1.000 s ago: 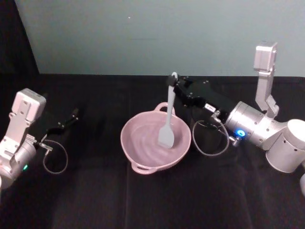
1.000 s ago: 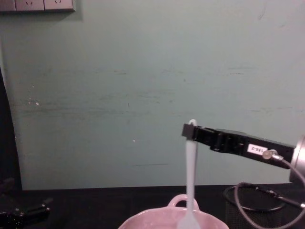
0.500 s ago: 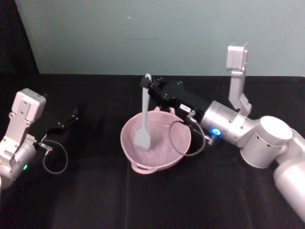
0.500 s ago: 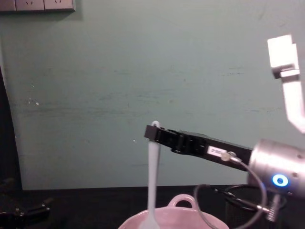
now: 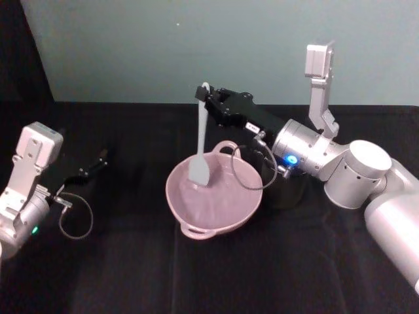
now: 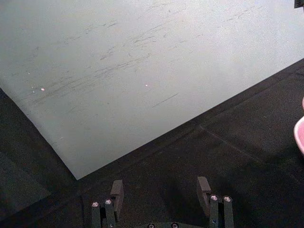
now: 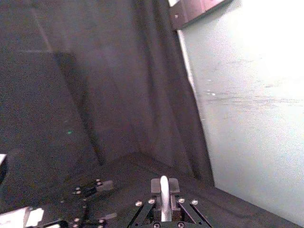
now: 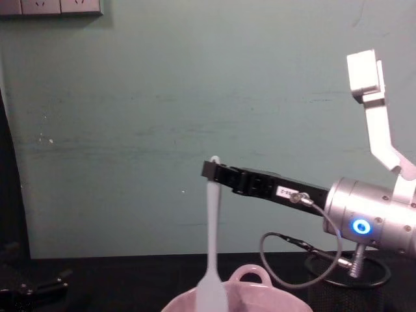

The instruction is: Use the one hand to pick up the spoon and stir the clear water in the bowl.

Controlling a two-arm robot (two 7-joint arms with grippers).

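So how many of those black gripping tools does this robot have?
2. The right tool grips the spoon by the top of its handle, hanging it over the bowl. The left tool rests open and empty, off to the left.

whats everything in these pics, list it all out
spoon: 1, white, hanging upright with its head low over the bowl's left side
bowl: 1, pale pink, middle of the table
mesh cup: 1, black, just right of the bowl, under the right arm
tablecloth: 1, black, covers the table
wall: 1, pale teal, behind the table
outlet plates: 3, white, high on the wall at left
right gripper: 1, black, above the bowl's far left, shut on the spoon's handle end
left gripper: 1, black, open, parked low at the table's left
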